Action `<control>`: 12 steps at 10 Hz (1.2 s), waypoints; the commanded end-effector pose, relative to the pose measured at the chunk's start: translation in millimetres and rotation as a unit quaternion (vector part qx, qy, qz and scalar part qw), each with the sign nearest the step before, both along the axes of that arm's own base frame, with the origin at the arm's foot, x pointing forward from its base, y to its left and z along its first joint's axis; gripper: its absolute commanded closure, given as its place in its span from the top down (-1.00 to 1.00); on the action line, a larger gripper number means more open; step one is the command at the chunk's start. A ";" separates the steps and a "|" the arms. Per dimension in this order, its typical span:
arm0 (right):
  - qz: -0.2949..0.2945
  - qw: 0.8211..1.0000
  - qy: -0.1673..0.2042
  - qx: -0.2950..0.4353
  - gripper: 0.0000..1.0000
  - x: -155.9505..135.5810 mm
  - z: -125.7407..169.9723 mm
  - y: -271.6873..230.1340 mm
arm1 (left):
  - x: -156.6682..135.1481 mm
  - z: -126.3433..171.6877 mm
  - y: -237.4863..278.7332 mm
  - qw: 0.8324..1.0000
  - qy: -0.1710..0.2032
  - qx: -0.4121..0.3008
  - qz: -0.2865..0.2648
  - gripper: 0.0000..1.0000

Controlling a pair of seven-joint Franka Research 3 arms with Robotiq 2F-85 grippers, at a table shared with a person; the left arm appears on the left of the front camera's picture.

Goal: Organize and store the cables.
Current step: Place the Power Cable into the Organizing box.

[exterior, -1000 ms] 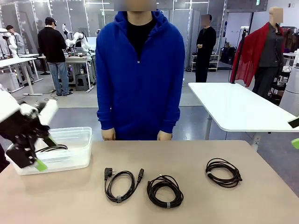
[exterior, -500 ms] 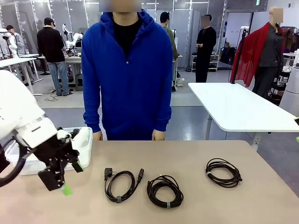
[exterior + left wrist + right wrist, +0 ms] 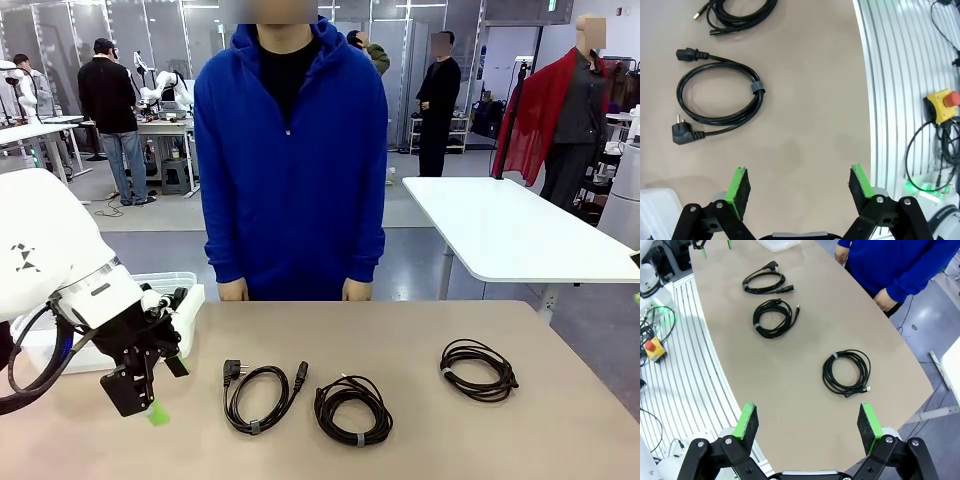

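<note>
Front: left gripper (image 3: 160, 390) is spread and empty, low over the table between the clear tub (image 3: 190, 298) and the plug-ended cable (image 3: 255, 427). That cable is near, on the gripper's right.

Left wrist: the same cable lies ahead, off to picture left. Its long axis runs along the jaw line, plug end closest.

Right wrist: right gripper (image 3: 804, 422) is spread and empty, high up, well apart from the far coil (image 3: 835, 356). I'd say the left arm takes it.
</note>
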State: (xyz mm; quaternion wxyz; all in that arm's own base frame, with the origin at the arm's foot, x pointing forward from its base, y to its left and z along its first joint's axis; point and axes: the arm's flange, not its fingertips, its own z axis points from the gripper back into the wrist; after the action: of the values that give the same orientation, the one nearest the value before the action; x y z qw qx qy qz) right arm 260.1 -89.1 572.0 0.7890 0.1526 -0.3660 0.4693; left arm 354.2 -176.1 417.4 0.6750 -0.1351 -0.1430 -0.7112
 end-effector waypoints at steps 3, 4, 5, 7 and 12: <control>0.001 1.000 -0.002 -0.001 1.00 -1.3 0.7 0.2 | -2.3 4.4 2.8 1.000 0.006 -0.008 -0.004 1.00; 0.001 1.000 -0.002 -0.001 1.00 -1.3 0.7 0.2 | -2.3 4.4 2.8 1.000 0.006 -0.008 -0.004 1.00; 0.001 1.000 -0.002 -0.001 1.00 -1.3 0.7 0.2 | -0.5 2.1 2.0 1.000 0.001 -0.001 0.001 1.00; 0.001 1.000 -0.002 -0.001 1.00 -1.3 0.7 0.2 | 10.7 -8.2 -27.4 0.998 0.004 0.055 -0.011 1.00; 0.001 1.000 -0.002 -0.001 1.00 -1.3 0.7 0.2 | 14.0 -23.1 -83.4 0.994 -0.007 0.105 0.028 1.00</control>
State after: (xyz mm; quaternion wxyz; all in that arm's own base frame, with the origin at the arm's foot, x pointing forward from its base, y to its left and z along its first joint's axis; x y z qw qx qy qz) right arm 260.1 -89.0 572.1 0.7889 0.1524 -0.3661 0.4695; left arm 364.0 -253.7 395.7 0.6893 -0.0726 -0.0751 -0.7169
